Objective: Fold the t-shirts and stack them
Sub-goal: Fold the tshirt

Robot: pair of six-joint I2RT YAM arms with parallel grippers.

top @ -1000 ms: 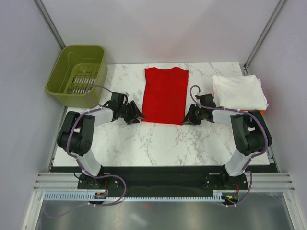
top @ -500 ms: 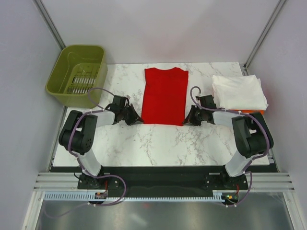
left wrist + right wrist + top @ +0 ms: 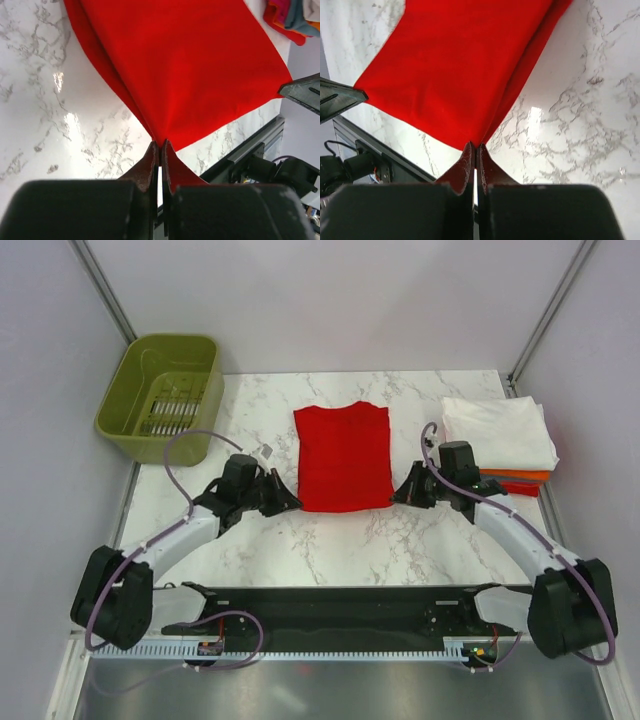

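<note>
Pinching near corners of red t-shirt (image 3: 343,458) lying on marble table (image 3: 330,540): left jaws, right jaws both clenched.

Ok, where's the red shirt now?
Top view: red shirt lies centrally, near corners pinched by left claw and right claw, white pile on its right.

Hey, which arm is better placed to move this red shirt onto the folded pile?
Right, most likely. The right gripper is shut on a near corner of the red shirt, right beside the folded pile; the left gripper grips the other corner, across the shirt.
</note>
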